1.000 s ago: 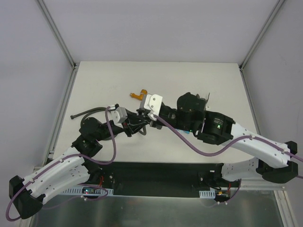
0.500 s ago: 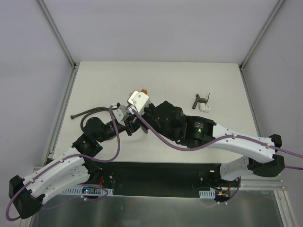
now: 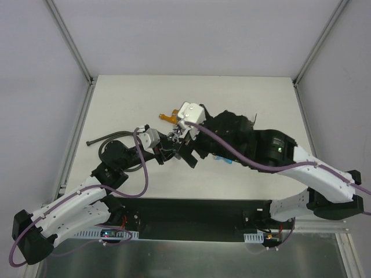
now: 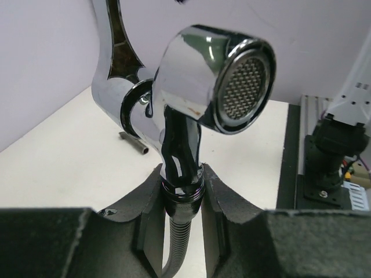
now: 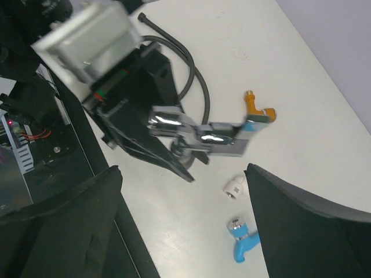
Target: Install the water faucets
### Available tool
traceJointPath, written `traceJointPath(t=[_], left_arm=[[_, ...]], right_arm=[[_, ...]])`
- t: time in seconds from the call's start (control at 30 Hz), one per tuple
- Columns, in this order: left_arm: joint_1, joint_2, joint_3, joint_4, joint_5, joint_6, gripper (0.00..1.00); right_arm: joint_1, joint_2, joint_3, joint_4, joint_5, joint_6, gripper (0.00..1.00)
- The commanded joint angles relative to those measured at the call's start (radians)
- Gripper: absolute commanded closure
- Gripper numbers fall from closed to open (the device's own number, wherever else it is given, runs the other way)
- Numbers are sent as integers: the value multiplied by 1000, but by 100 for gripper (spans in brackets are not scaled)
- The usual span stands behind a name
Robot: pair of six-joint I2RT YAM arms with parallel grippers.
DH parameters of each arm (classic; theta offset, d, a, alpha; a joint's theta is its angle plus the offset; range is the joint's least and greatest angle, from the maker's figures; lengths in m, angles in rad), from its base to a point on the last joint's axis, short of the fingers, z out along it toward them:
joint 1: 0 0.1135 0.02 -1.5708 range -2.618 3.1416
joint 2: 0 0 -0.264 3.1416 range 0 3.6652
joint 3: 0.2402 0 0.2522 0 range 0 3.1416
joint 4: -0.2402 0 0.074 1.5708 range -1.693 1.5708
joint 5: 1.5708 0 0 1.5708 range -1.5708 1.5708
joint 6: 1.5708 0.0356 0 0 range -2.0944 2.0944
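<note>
My left gripper point(image 4: 183, 180) is shut on the base of the shiny chrome faucet point(image 4: 197, 75), which stands upright with the dark flexible hose point(image 4: 175, 243) hanging from its base. From above, the left gripper point(image 3: 164, 152) holds the chrome faucet point(image 3: 174, 138) over the table's middle. My right gripper point(image 5: 185, 223) hovers above it, jaws wide apart and holding nothing; in the top view the right gripper point(image 3: 184, 146) sits just right of the faucet. The orange faucet point(image 5: 259, 110) lies beyond, also in the top view point(image 3: 170, 117). The blue faucet point(image 5: 243, 244) lies on the table, well below the right gripper.
A white elbow fitting point(image 5: 235, 186) lies near the blue faucet. The hose point(image 3: 107, 139) curls off to the left on the white table point(image 3: 133, 98). The right arm point(image 3: 272, 150) crosses the table's right half. A black strip point(image 3: 191, 217) runs along the near edge.
The right gripper was shut and now stands open. Its wrist swung left over the left gripper, then back to the right. The left gripper kept its hold on the chrome faucet.
</note>
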Motion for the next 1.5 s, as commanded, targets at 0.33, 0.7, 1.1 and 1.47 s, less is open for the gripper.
traceJointPath(t=[0.33, 0.7, 1.1, 1.47], left_arm=[[3, 77, 105, 112, 327, -52, 100], [-6, 97, 130, 100, 425, -57, 100], [-12, 87, 135, 71, 401, -36, 100], [-12, 62, 127, 54, 315, -20, 100]], right_arm=[[-309, -173, 21, -182, -622, -196, 2], [-358, -50, 76, -208, -793, -315, 3], [-366, 33, 106, -226, -903, -331, 34], [-366, 48, 67, -193, -859, -248, 84]])
